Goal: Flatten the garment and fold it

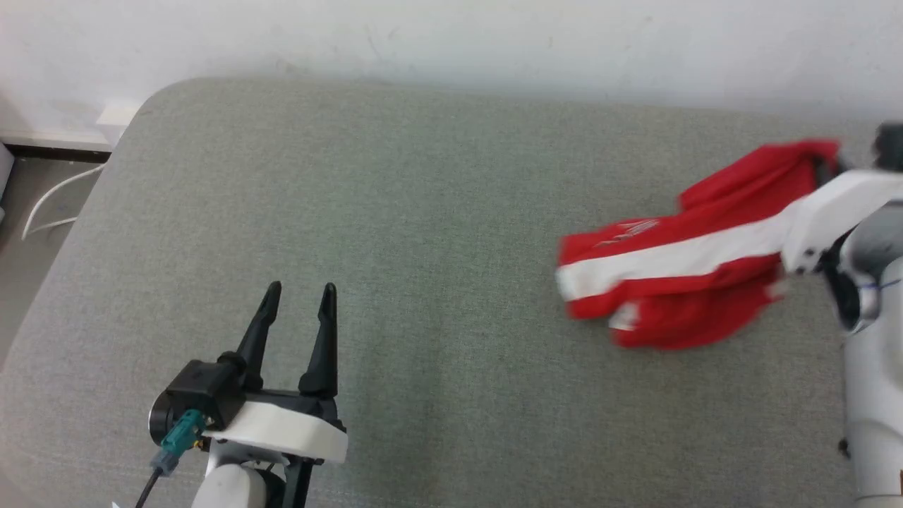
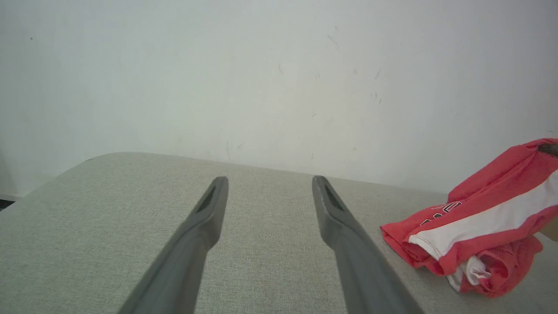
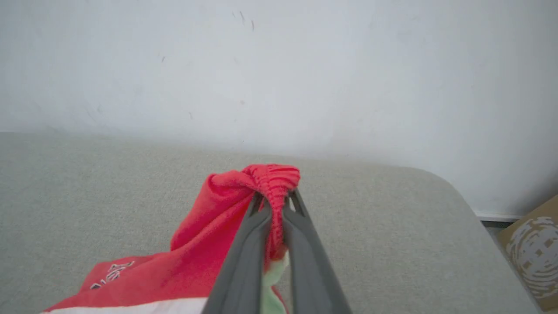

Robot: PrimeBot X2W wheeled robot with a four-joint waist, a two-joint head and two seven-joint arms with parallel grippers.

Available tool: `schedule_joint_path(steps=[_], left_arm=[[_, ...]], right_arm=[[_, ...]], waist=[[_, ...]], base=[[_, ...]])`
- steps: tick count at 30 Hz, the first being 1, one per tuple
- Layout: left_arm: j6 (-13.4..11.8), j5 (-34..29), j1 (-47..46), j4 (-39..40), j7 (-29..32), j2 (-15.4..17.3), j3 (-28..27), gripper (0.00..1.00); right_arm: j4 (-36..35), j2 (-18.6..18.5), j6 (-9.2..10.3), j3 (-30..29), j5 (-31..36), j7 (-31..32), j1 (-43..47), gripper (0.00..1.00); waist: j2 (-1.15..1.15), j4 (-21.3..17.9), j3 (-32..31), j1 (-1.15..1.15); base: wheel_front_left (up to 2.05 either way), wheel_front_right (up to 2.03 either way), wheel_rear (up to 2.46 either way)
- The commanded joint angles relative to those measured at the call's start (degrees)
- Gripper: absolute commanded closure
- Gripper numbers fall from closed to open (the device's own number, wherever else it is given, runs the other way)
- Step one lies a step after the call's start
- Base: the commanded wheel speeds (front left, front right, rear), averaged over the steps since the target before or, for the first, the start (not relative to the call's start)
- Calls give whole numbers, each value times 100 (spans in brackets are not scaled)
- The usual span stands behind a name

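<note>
The garment (image 1: 677, 275) is a bunched pair of red shorts with a white side stripe, lying at the right end of the grey padded surface (image 1: 395, 233). Its gathered waistband (image 3: 275, 181) is pinched between the fingers of my right gripper (image 3: 274, 205), which is shut on it and lifts that end up. In the head view the right gripper (image 1: 829, 166) is at the far right edge, largely hidden by its pale forearm. My left gripper (image 1: 300, 293) is open at the lower left, far from the garment (image 2: 475, 231), with nothing between its fingers (image 2: 205, 218).
A white wall (image 1: 451, 42) runs along the far side of the padded surface. Its rounded left corner drops to floor with a white cable (image 1: 53, 201). A cardboard box (image 3: 534, 255) stands off the right end.
</note>
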State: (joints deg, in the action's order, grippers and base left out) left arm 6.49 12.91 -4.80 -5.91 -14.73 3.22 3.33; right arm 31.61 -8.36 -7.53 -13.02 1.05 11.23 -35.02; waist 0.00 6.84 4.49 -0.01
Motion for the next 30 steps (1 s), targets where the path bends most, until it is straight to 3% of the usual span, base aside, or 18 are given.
schedule_joint_path(steps=[1,5,8,13,22,23,24,27,30], left_arm=[[26,-50,-3,-8,-27,-18,8,0],[38,-44,-22,0,-27,-23,40,0],[48,-36,-51,-3,-27,-26,74,0],[61,1,-124,-41,-27,-30,117,0],[69,70,-220,-100,-27,-33,165,0],[69,74,-228,-100,-27,-33,164,0],[67,76,-233,-106,-27,-34,165,0],[65,88,-245,-145,-27,-34,199,0],[64,81,-234,-200,-27,-34,238,0]], right_arm=[[-401,107,4,-124,318,45,-108,100],[-1141,263,4,-189,781,76,-162,100],[-1582,398,4,212,922,173,-182,100],[-1387,496,4,1512,556,589,-45,100],[-337,540,4,4263,-933,706,154,100],[-255,541,4,4479,-1094,697,159,83],[-188,542,4,4681,-1280,684,168,2],[-111,542,4,4937,-1801,578,188,0],[-310,451,4,4750,-2213,148,262,0]], waist=[[0,22,-1,1],[0,59,25,1],[0,111,76,1],[0,218,191,1],[0,340,365,1],[0,338,376,1],[0,332,381,1],[0,283,384,1],[0,195,325,1]], base=[[0,0,0],[0,0,0],[0,0,0],[0,0,0],[0,0,0],[0,0,0],[0,0,0],[0,0,0],[0,0,0]])
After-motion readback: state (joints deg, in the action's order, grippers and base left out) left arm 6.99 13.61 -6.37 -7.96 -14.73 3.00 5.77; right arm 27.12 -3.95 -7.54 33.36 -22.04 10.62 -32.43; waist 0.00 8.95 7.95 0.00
